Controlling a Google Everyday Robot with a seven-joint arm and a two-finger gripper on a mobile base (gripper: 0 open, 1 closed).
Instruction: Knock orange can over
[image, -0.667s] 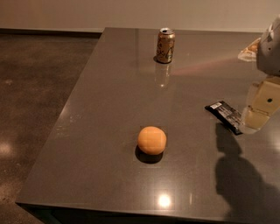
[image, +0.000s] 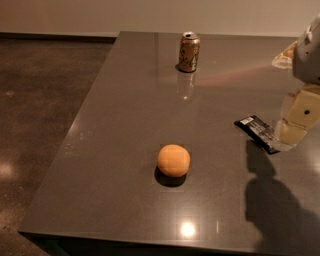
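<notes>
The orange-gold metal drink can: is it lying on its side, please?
No, the orange-gold metal can stands upright on the grey table, far from the pincer at the right edge by the flat black packet.

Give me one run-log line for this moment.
tool: right of view, by black flat packet | orange-gold metal can: upright, far end, untouched | round orange fruit: centre, near side

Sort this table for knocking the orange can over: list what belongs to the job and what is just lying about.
Job:
orange-gold metal drink can, upright at the far end
pale gripper, at the view's right edge

Lying about:
round orange fruit
flat black snack packet, by the gripper
</notes>
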